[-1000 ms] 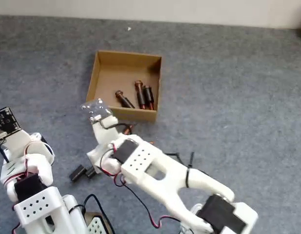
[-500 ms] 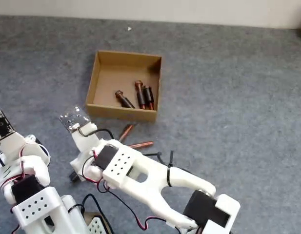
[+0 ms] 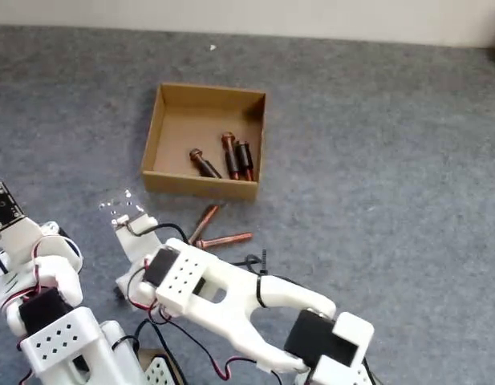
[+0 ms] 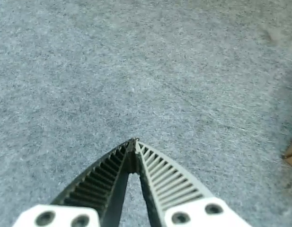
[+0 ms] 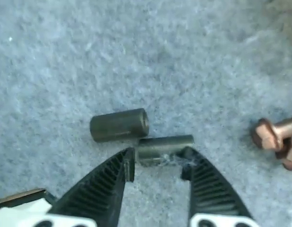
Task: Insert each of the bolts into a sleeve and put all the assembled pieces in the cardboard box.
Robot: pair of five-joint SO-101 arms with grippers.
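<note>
I note my right gripper [image 5: 157,160] has swung back from the box [image 3: 200,186] and now straddles a sleeve [image 5: 164,145], jaws open, pick looks next; left gripper [image 4: 135,144] sits closed.

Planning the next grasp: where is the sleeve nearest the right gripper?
In the right wrist view, the sleeve lies on the carpet at the tips of the open right gripper, alongside a second sleeve.
</note>
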